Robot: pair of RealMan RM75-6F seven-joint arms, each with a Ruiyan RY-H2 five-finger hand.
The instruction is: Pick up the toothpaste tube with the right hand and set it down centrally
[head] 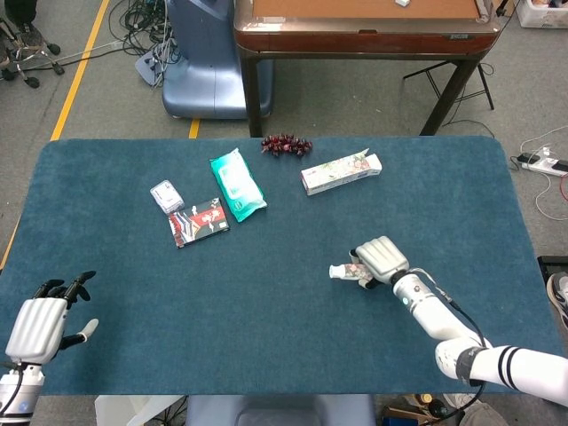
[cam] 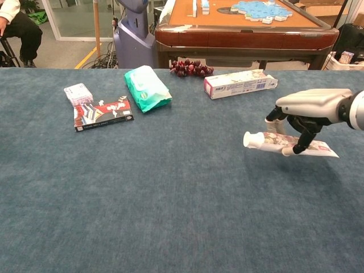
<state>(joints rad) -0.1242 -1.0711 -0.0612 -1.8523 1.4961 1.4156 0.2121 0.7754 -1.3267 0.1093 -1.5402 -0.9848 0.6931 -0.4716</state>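
Note:
The toothpaste tube (cam: 267,143), white with a flowery print and its cap pointing left, hangs a little above the blue table cloth. My right hand (cam: 307,108) grips it from above, fingers curled around its middle. In the head view the tube's cap (head: 339,272) pokes out to the left of my right hand (head: 380,258), right of the table's centre. My left hand (head: 40,324) hovers at the near left corner with fingers spread and nothing in it.
At the back lie a toothpaste box (head: 341,172), a bunch of dark grapes (head: 285,144), a green wipes pack (head: 237,185), a red and black booklet (head: 198,221) and a small white packet (head: 167,195). A wooden table (head: 364,22) stands behind.

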